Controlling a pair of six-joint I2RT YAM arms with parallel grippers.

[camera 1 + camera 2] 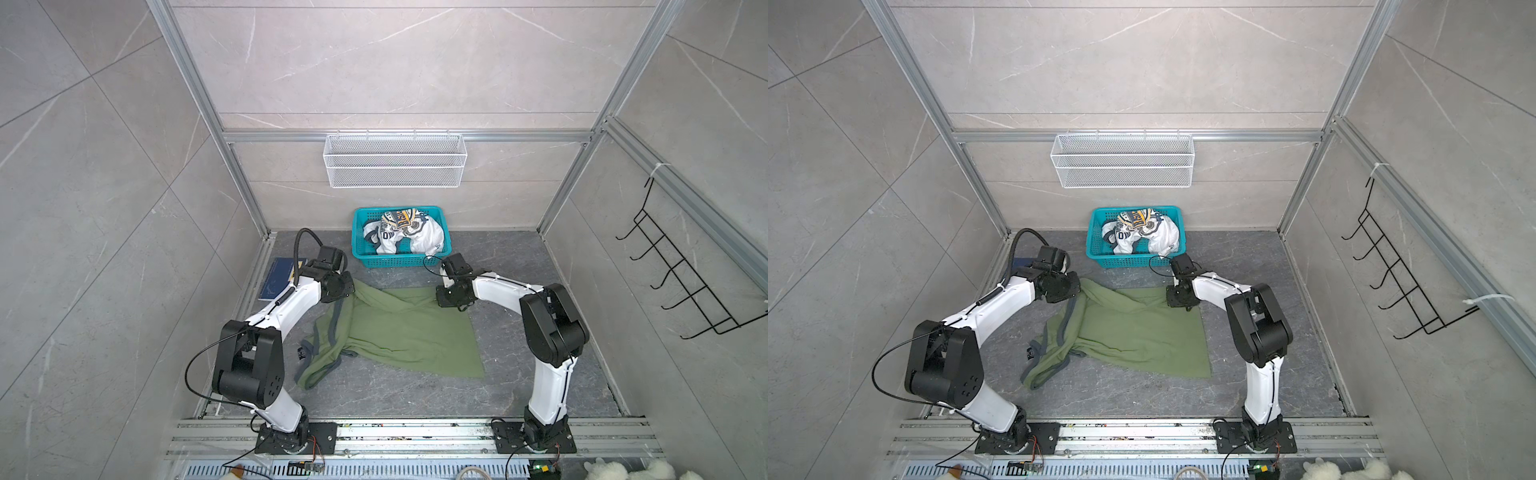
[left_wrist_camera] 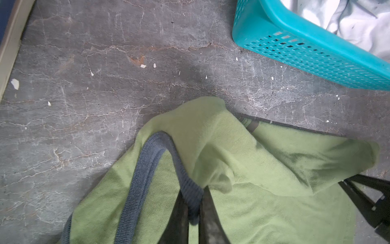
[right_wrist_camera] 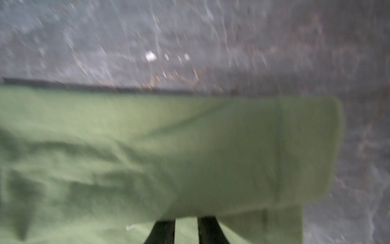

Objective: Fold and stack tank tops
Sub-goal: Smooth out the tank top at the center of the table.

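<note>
I am viewing, item by item:
- Teal plastic basket (image 1: 395, 261): sitting at the back of the grey marbled tabletop (image 1: 415, 399).
- Blue book (image 1: 277, 277): lying flat along the tabletop's left edge.
- White wire-mesh basket (image 1: 395, 166): hanging on the back wall.
- Black wire hook rack (image 1: 685, 268): hanging on the right wall.
- White fluffy items (image 1: 615, 471): showing at the near right corner.

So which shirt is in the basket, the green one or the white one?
The white tank top: it sits crumpled in the teal basket. The olive green tank top lies spread on the table, pinched by the left hand.
</note>
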